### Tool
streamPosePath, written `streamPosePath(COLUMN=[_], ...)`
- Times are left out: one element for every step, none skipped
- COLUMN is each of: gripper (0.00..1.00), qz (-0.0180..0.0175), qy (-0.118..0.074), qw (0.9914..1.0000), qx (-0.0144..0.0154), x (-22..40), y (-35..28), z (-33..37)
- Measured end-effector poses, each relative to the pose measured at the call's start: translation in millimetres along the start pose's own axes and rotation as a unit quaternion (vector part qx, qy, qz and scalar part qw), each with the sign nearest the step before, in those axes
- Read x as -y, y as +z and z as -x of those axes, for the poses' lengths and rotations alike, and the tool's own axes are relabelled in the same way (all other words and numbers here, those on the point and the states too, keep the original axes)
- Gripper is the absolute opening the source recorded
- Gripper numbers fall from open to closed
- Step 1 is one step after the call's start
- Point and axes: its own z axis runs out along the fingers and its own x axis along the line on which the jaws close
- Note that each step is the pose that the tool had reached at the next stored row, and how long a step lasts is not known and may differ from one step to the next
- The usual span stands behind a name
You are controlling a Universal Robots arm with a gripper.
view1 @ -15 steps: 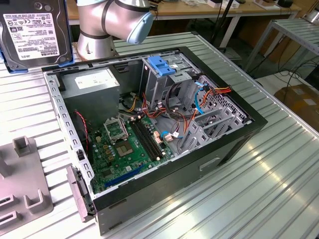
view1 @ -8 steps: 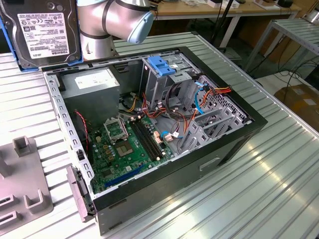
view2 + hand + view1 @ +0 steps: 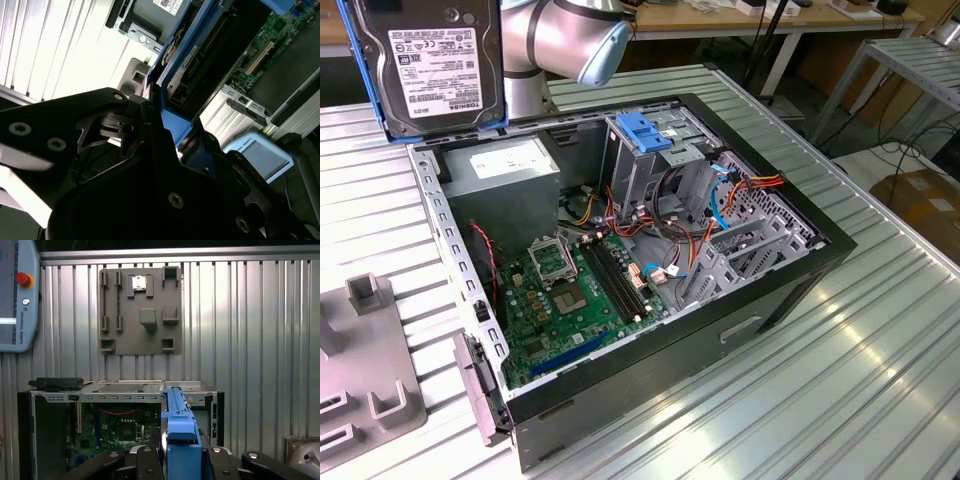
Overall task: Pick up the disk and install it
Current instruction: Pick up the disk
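Pincer (image 3: pixel 182 457) clamped on the disk (image 3: pixel 435 65) by its blue bracket, high above the open case (image 3: pixel 790 285), I judged steadiness mattered: a square, firm hold, clear of the case's walls.

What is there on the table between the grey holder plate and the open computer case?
Nothing. In the first wrist view, the ribbed table is bare between the grey holder plate and the open computer case.
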Motion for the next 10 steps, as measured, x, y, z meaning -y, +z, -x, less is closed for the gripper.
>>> streamPosePath(gripper=[0.37,0.37,0.37,0.37,0.37,0.37,0.37,0.37,0.37,0.37], qz=[0.0,0.0,0.0,0.0,0.0,0.0,0.0,-0.0001,0.0,0.0], qy=[0.0,0.0,0.0,0.0,0.0,0.0,0.0,0.0,0.0,0.0], qw=[1.0,1.0,1.0,1.0,1.0,1.0,1.0,1.0,1.0,1.0], qx=[0.0,0.0,0.0,0.0,0.0,0.0,0.0,0.0001,0.0,0.0], x=[1.7,4.0,5.6,7.9,9.4,11.4,12.6,14.0,16.2,17.1], y=[0.1,0.2,0.3,0.4,0.5,0.6,0.7,0.8,0.9,0.9], z=[-0.2,-0.3,-0.3,-0.4,-0.6,-1.0,-1.3,-1.7,-2.6,-3.1])
